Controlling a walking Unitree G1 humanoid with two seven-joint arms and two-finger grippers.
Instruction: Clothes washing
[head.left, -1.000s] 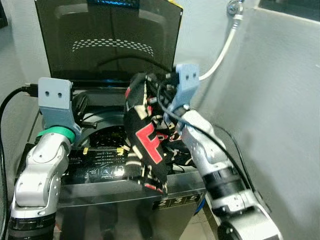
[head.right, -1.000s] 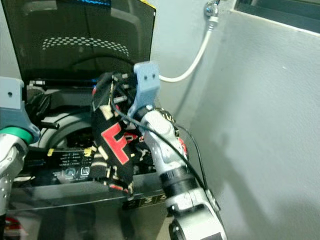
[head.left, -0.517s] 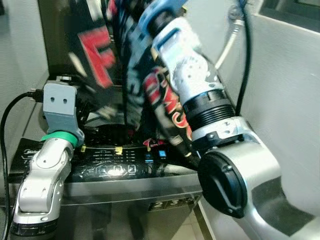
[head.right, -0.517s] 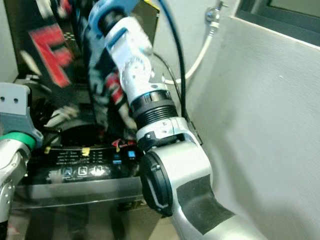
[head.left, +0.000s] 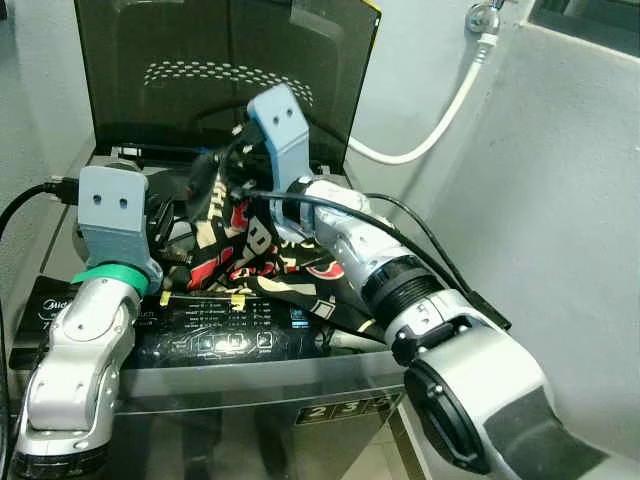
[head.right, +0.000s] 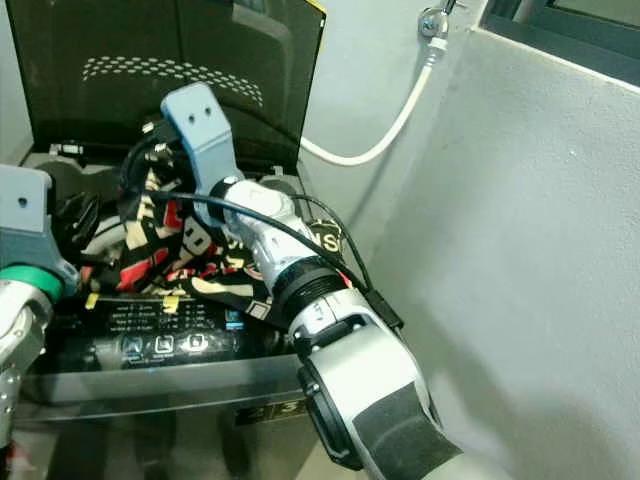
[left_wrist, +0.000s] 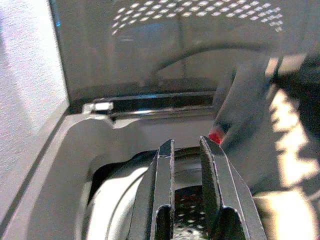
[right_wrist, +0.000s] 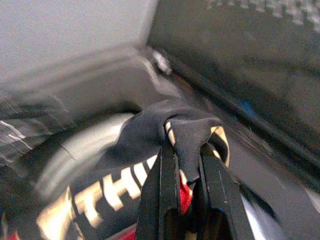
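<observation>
Silver arms, blue-grey wrist housings (head.left: 108, 203), green ring (head.left: 112, 271), black cables

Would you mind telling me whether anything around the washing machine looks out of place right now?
Yes: the black printed garment is not fully in the drum. Part of it lies draped over the control panel at the front edge, while the right pincer grips a fold above the opening.
</observation>
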